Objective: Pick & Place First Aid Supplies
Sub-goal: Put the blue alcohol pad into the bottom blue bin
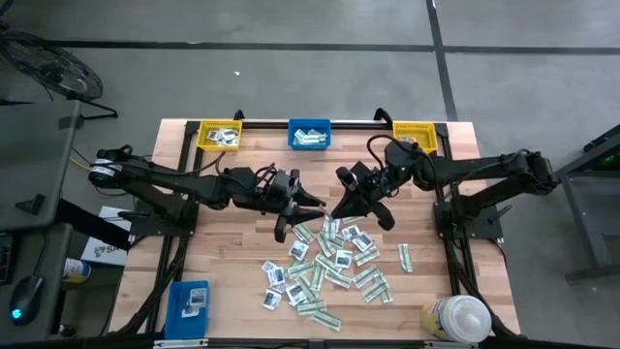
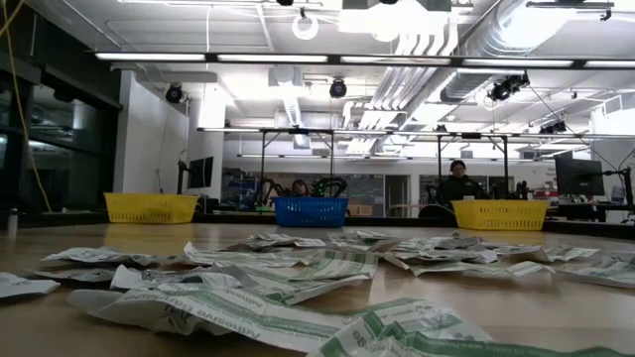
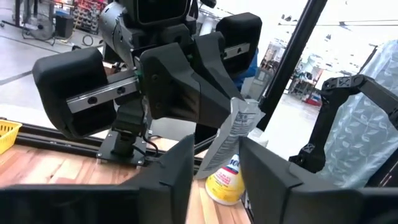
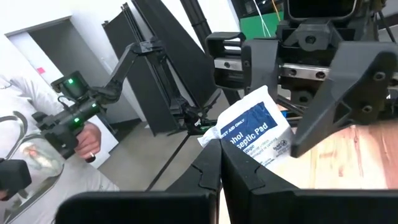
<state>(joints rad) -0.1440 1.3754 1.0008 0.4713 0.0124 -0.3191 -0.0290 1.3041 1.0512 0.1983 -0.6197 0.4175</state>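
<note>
My right gripper [image 1: 341, 206] hangs above the table's middle, shut on a white packet with a blue band [image 4: 255, 130]. My left gripper [image 1: 315, 208] faces it from the table's left, open. Its two fingers [image 3: 177, 168] stand on either side of the packet's free end [image 3: 225, 146]; I cannot tell whether they touch it. Under both grippers, many more first aid supplies [image 1: 329, 264] lie flat on the wooden table: white squarish packets and green-and-white strips. The low view shows this pile [image 2: 298, 273] and neither gripper. My right gripper pinches the packet by one edge [image 4: 239, 158] between its two fingers. The fingers lie about level and come from the table's right. The packet stands out beyond the fingertips toward my left gripper, lifted clear of the table.
Along the far edge stand a yellow bin [image 1: 219, 136], a blue bin [image 1: 310, 134] and another yellow bin [image 1: 415, 136]. A blue bin [image 1: 189, 302] sits near the front left, a white-capped bottle [image 1: 455, 318] at the front right. A person's hand [image 4: 84, 140] shows beside the table.
</note>
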